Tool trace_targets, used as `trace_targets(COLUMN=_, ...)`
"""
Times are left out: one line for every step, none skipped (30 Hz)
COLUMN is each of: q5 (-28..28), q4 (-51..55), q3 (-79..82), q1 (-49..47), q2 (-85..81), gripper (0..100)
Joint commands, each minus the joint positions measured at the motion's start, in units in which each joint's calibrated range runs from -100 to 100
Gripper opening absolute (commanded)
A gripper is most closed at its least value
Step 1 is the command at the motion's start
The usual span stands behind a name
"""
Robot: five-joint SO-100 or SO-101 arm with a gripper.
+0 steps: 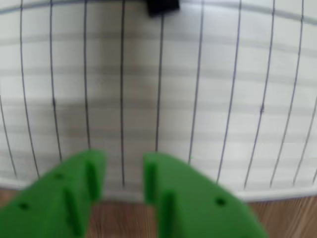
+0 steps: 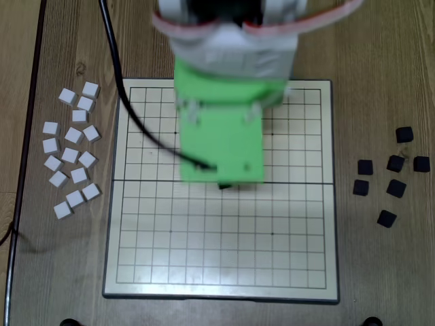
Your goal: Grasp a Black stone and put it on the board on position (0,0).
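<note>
Several black stones lie loose on the wooden table right of the board in the overhead view. My green gripper shows in the wrist view at the bottom, jaws apart with nothing between them, over the board's near edge. A small black thing sits on the grid at the top of the wrist view. It may be the dark bit that peeks out under the green arm near the board's middle in the overhead view. The arm hides the fingertips there.
Several white stones lie on the table left of the board. A black cable runs from the top across the board's upper left part to the arm. The wooden table surrounds the board.
</note>
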Motion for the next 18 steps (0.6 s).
trace_targets(q5=-0.54, q4=-0.1, q3=14.59, q1=1.05, q2=-22.72, gripper=6)
trace_targets(q5=-0.78, q4=-0.35, q3=18.64, q1=1.14, q2=-26.62, gripper=6)
trace_targets(q5=-0.93, q4=-0.93, q3=22.8, q1=1.14, q2=-30.52, gripper=6)
trace_targets(q5=-1.03, q4=-2.09, q3=27.63, q1=0.95, q2=-34.76, gripper=6)
trace_targets(q5=-1.37, q4=-2.92, q3=31.88, q1=0.68, q2=-38.49, gripper=6)
trace_targets(q5=-1.66, q4=-3.0, q3=35.36, q1=0.32, q2=-41.72, gripper=6)
trace_targets(q5=-1.81, q4=-3.0, q3=38.45, q1=0.23, q2=-44.43, gripper=6)
trace_targets(q5=-1.76, q4=-3.0, q3=41.16, q1=0.14, q2=-46.8, gripper=6)
trace_targets(q5=-1.76, q4=-3.08, q3=43.67, q1=0.14, q2=-49.18, gripper=6)
trace_targets(q5=-1.71, q4=-3.25, q3=46.08, q1=0.14, q2=-51.13, gripper=6)
trace_targets(q5=-1.66, q4=-3.49, q3=48.21, q1=0.14, q2=-53.16, gripper=6)
trace_targets(q5=-1.61, q4=-3.82, q3=50.24, q1=0.04, q2=-55.03, gripper=6)
trace_targets(q5=-1.61, q4=-4.16, q3=52.27, q1=-0.05, q2=-57.06, gripper=6)
trace_targets(q5=-1.61, q4=-4.65, q3=54.2, q1=-0.14, q2=-58.84, gripper=6)
trace_targets(q5=-1.66, q4=-5.15, q3=56.23, q1=-0.32, q2=-60.54, gripper=6)
trace_targets(q5=-1.66, q4=-5.64, q3=58.16, q1=-0.5, q2=-62.4, gripper=6)
trace_targets(q5=-1.71, q4=-6.22, q3=60.09, q1=-0.59, q2=-64.1, gripper=6)
trace_targets(q5=-1.71, q4=-6.97, q3=62.03, q1=-0.68, q2=-65.71, gripper=6)
